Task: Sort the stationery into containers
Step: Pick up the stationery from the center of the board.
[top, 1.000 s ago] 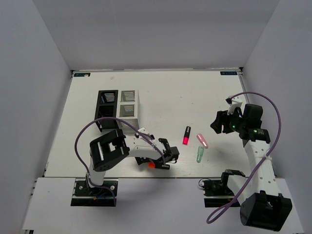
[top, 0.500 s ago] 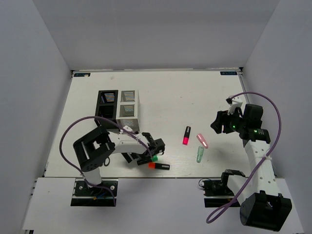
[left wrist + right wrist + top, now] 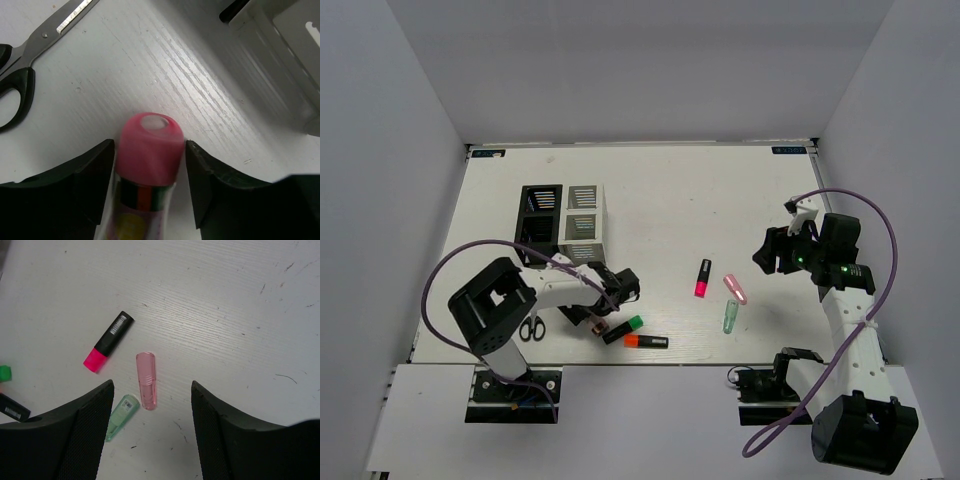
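Left gripper (image 3: 150, 152) straddles pink-capped stick (image 3: 150, 137) lying on table (image 3: 165, 65) near scissors (image 3: 20, 82) — jaws close either side, grip we cannot confirm. Risk: off-centre pinch — round body rolls out. Right gripper (image 3: 151, 386) partly open, empty.

Glue stick (image 3: 150, 145): pink cap, green-red-black banded body. Scissors (image 3: 15, 92): black handles, silver blades. Highlighter (image 3: 108, 342): black, pink end. Black pen holder (image 3: 524, 218), white pen holder (image 3: 583, 226): slotted sides.

Scissors (image 3: 531, 329) lie before the joined containers (image 3: 582, 226).
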`<action>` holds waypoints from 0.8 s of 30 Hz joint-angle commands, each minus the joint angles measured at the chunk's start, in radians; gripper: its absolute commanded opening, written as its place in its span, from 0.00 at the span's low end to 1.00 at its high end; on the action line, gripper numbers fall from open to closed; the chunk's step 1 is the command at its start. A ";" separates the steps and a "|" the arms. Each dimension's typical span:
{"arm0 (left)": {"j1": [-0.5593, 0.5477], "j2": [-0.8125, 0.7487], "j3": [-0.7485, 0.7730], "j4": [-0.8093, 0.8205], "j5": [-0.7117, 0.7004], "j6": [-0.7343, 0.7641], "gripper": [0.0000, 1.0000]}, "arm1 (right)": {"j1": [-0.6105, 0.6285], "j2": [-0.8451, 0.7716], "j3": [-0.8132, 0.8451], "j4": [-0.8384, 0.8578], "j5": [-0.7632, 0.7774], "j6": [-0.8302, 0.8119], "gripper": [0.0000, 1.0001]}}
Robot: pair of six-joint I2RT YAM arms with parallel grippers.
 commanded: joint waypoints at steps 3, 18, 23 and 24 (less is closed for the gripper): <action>0.024 -0.020 -0.068 0.222 0.163 -0.008 0.60 | -0.009 -0.006 -0.007 0.003 -0.001 -0.014 0.66; 0.026 -0.285 -0.013 0.263 0.292 0.413 0.00 | -0.012 -0.020 -0.007 0.001 -0.004 -0.014 0.66; 0.025 -0.380 0.116 0.144 0.261 0.653 0.00 | -0.012 -0.024 -0.007 0.000 -0.012 -0.012 0.66; 0.024 -0.401 0.152 0.126 0.246 0.679 0.00 | -0.012 -0.026 -0.007 0.001 -0.010 -0.010 0.66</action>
